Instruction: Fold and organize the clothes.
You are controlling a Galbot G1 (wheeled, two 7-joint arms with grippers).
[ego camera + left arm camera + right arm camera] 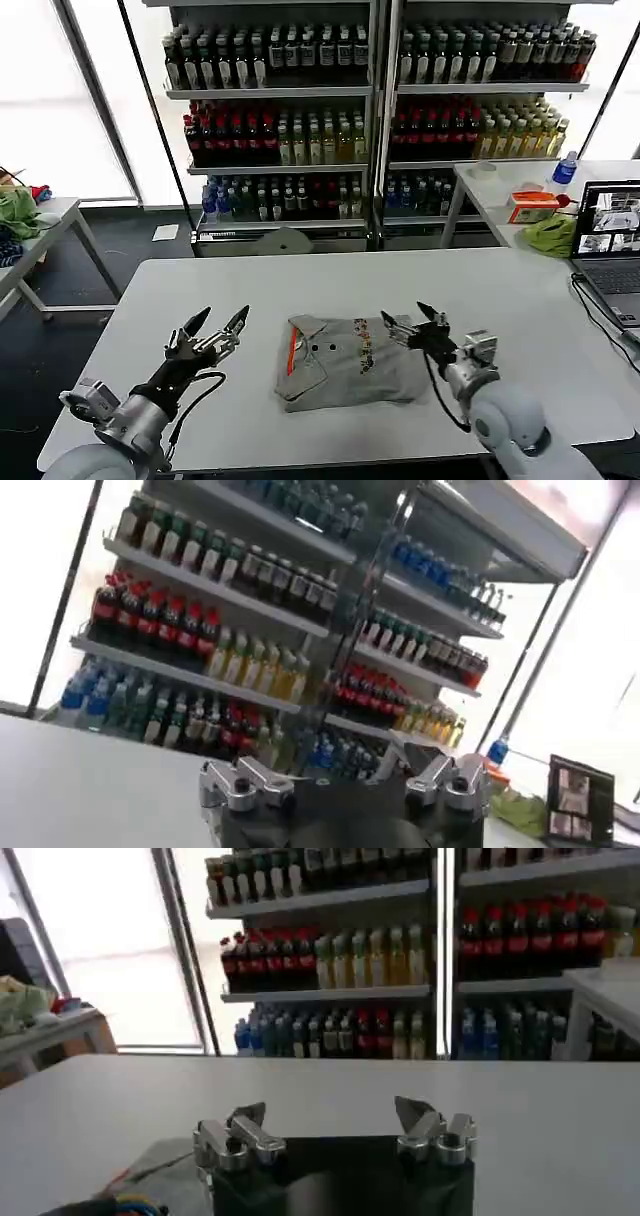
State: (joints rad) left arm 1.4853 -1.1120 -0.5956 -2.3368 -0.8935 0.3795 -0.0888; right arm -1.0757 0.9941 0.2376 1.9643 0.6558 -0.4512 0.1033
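A light grey collared shirt point(345, 362) lies folded into a rough rectangle on the white table point(330, 290), with orange-red neck lining, two dark buttons and a small multicoloured print. My left gripper point(216, 322) hovers open to the left of the shirt, apart from it. My right gripper point(410, 316) is open just above the shirt's right edge, holding nothing. In the right wrist view the open fingers point(248, 1118) point over bare table, and a corner of the shirt point(150, 1168) shows low beside the gripper body. The left wrist view has the left gripper point(342, 763) raised toward the shelves.
A laptop point(610, 245) with a cable sits at the table's right edge. Behind stand drink shelves point(370, 110), a second table with a green cloth point(550, 235) and boxes, and a side table point(30, 225) with more cloths at the left.
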